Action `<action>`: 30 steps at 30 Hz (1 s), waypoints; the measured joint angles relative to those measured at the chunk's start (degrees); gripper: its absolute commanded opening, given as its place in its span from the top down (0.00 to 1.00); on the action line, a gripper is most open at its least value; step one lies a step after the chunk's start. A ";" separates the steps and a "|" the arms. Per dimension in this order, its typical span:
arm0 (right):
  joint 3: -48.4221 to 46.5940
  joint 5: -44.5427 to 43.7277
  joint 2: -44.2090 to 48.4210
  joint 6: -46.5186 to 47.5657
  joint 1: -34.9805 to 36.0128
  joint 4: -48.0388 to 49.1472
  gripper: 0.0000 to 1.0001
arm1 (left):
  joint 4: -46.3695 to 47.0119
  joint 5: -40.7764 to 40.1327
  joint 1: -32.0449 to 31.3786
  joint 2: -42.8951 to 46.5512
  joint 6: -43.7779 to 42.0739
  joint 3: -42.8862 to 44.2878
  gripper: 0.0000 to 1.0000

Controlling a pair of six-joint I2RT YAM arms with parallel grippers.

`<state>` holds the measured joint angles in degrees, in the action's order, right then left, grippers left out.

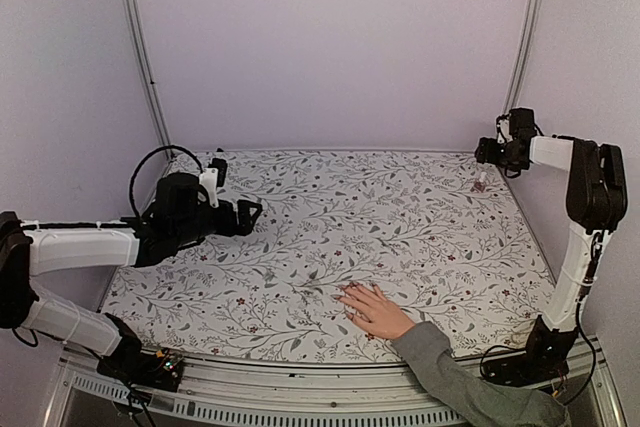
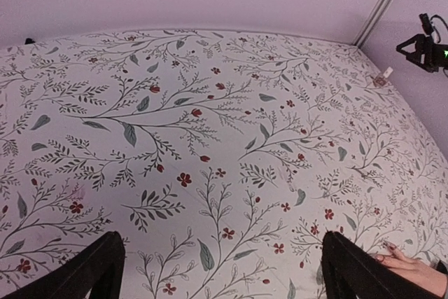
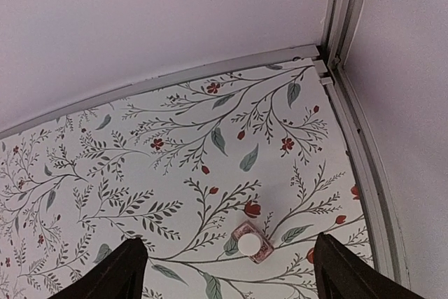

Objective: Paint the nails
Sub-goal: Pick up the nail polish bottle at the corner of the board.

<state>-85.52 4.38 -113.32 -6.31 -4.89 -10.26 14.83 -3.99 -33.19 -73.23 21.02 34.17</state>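
Two end effectors, left (image 2: 222,265) and right (image 1: 488,152), both released, one hand (image 1: 375,312), one bottle (image 3: 250,244)

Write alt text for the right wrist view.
A small pink square bottle with a round white cap stands on the floral-patterned tablecloth, seen between the right tool's two dark fingers. Beyond, pale lilac walls meet at a metal corner post.

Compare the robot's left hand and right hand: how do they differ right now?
The left hand points across the left side of the floral tablecloth, while the right hand hovers over the far right corner. A small white-capped nail polish bottle sits below and between the right hand's fingers; only bare cloth lies between the left hand's. Both have fingers spread wide and hold nothing.
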 measured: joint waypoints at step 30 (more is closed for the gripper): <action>-5.14 0.35 -13.62 6.60 0.00 -0.96 0.26 | 0.74 -2.69 -0.09 -0.39 -2.49 -0.39 0.00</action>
<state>-90.65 4.73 -126.93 0.30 -4.89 -11.22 15.57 -6.68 -33.28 -73.63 18.52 33.78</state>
